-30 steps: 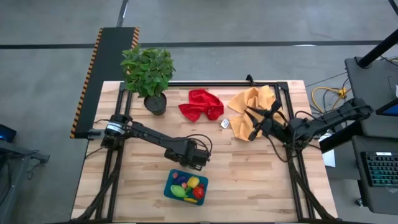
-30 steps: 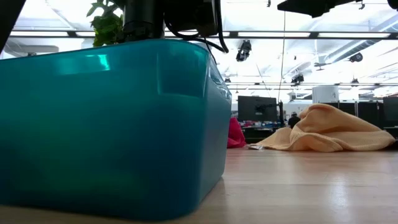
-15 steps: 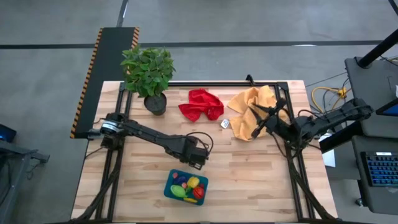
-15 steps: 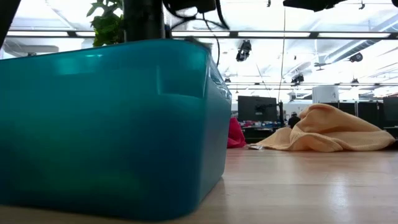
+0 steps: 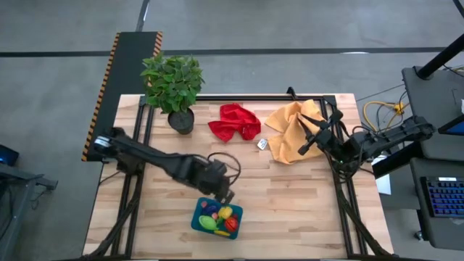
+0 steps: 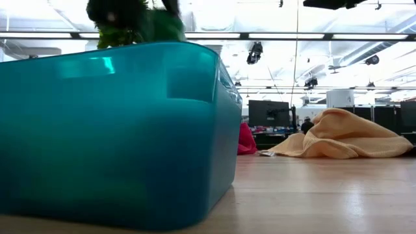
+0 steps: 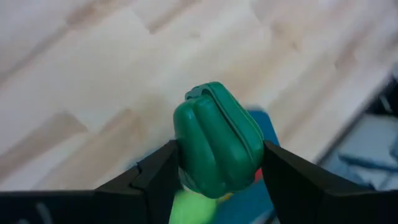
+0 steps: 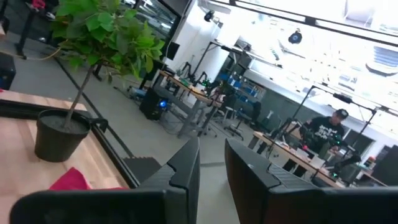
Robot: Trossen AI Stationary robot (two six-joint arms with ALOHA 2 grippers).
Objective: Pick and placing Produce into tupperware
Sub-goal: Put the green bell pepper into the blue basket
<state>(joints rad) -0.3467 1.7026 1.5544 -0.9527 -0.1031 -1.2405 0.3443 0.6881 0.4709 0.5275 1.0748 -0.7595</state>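
On my left wrist feed the left tool is clamped on a dark green pepper, a glossy lobed toy piece with a moulded seam, pinched between both fingers above the tupperware's edge. From overhead I see that left tool poised just at the upper rim of the tupperware, a teal-blue rounded rectangular tub sitting near the front middle of the tabletop. Inside it I count roughly six pieces of produce: light green, two yellow, red, a small pink one and a hint of purple, though they crowd together and I cannot separate them surely. From table height the tupperware fills most of my picture, with the green piece blurred above its rim. The tabletop is pale wood planking on a black frame. Moving rightward along the far side I have one potted plant, one red cloth, a small white tag and one yellow cloth. The right tool hangs over the yellow cloth's right edge, its fingers spread only narrowly and holding nothing. Beyond lies a grey floor and an open workshop with benches, monitors and a person at a distance.
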